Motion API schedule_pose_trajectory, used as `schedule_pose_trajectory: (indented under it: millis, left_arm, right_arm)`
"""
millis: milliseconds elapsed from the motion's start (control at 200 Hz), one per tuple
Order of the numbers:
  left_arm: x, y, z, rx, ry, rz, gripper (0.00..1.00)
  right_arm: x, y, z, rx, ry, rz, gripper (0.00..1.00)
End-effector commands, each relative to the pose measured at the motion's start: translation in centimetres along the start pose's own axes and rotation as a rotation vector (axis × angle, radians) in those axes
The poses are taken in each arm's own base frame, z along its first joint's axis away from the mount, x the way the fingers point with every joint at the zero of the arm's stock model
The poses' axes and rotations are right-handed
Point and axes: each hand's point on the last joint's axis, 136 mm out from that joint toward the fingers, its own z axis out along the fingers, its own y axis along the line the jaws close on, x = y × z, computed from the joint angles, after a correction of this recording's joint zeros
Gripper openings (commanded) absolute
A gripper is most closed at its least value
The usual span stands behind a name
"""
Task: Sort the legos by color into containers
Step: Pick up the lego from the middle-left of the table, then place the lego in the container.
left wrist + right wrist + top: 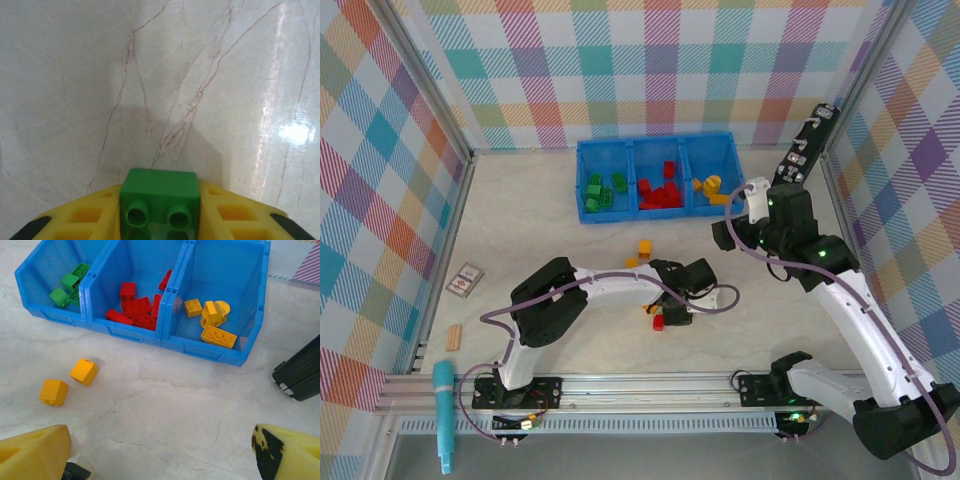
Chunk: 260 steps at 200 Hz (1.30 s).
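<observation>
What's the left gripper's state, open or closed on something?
The left gripper is shut on a green lego: in its wrist view the brick sits wedged between both yellow fingers.

The pale veined marble-look counter (200,75) is smooth and glossy, with a bright glare. The small green plastic lego brick (160,192) is shiny and moulded. The rectangular blue plastic tray (210,352) has a smooth soft sheen. The yellow plastic fingers (85,215) of the left tool (160,200) look matt.
</observation>
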Motion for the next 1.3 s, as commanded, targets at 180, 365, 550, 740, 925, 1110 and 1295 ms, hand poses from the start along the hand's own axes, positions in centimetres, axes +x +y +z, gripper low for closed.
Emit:
schedule_pose_trajectory:
  millis: [180,365,550,740,925,1110,1295]
  left_arm:
    - [0.0,5.8,-4.9,-0.030,-0.050,-0.187,0.28]
    - [-0.4,11.4,-11.5,-0.137,-0.154,-0.286,0.25]
    - [1.4,19.1,-17.8,-0.311,-0.299,-0.493,0.22]
    - [5.7,27.6,-22.1,-0.550,-0.368,-0.712,0.22]
    - [9.5,34.1,-22.2,-0.644,-0.383,-0.880,0.21]
    - [14.2,39.8,-19.3,-0.605,-0.391,-1.070,0.20]
    - [16.4,43.0,-15.3,-0.541,-0.379,-1.155,0.20]
  right_arm:
    - [0.2,-1.4,0.8,0.009,-0.003,0.079,0.93]
    - [0.5,-3.3,1.2,0.049,0.005,0.153,0.93]
    - [1.1,-3.8,2.1,0.055,0.044,0.198,0.91]
    - [2.5,-2.1,2.6,-0.013,0.055,0.231,0.83]
    - [6.5,1.9,3.1,-0.129,0.176,0.343,0.80]
    - [11.7,7.0,3.6,-0.176,0.359,0.410,0.78]
    - [14.9,9.3,3.8,-0.090,0.453,0.316,0.78]
